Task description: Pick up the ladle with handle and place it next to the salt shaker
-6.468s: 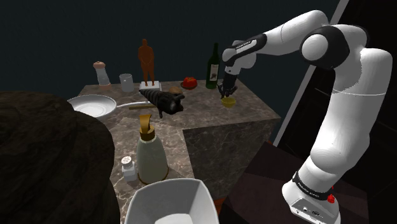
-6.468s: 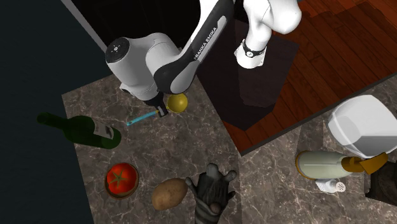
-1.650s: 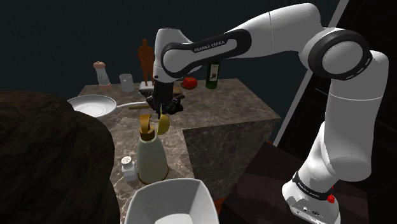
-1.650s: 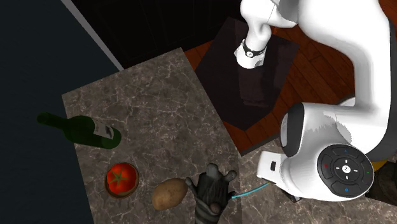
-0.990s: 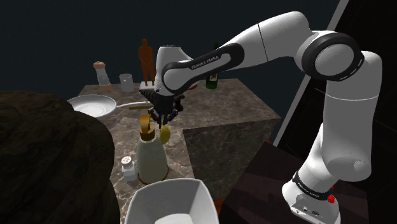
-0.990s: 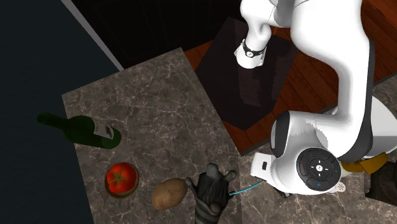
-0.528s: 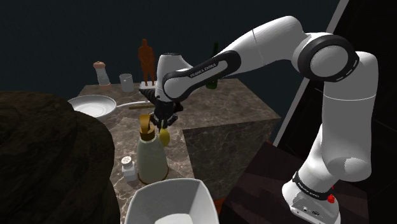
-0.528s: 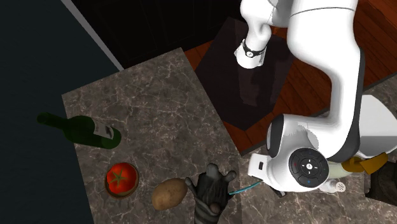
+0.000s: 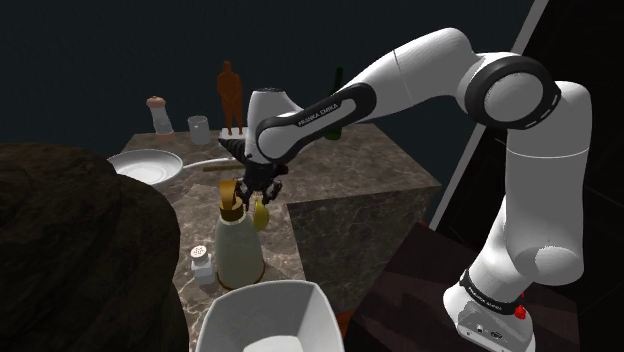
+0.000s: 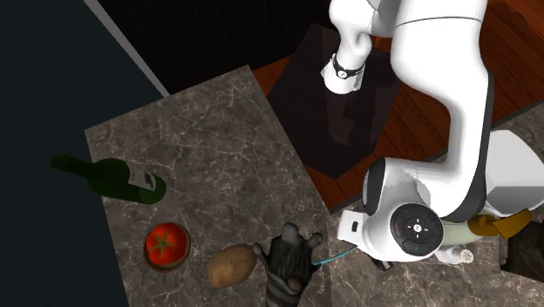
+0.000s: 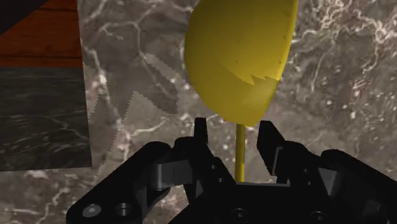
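A yellow ladle [image 11: 238,57] hangs bowl-down just over the marble counter [image 9: 340,170], its thin stem between my gripper's [image 11: 233,127] fingers. The fingers stand apart, and a gap shows on each side of the stem. In the shoulder view the gripper [image 9: 258,190] is right beside the corked cream bottle [image 9: 238,245], with the ladle bowl [image 9: 259,213] below it. The small white salt shaker [image 9: 202,262] stands at the bottle's foot, on its far side from the ladle. The second exterior view shows the ladle's teal handle [image 10: 336,256] sticking out from under the arm, and the salt shaker [image 10: 455,255] beyond it.
A white bowl [image 9: 270,315] sits at the counter's near end, a white plate [image 9: 146,165] further back. A brown figurine [image 9: 231,95], glass [image 9: 198,128], green bottle [image 10: 109,177], tomato [image 10: 166,244], potato [image 10: 232,264] and a dark lumpy object [image 10: 292,262] crowd the counter. A dark mass [image 9: 70,250] blocks the shoulder view's left.
The arm carried the ladle from the counter's far corner to beside the cream bottle and lowered it. In the last half second the fingers parted from the stem.
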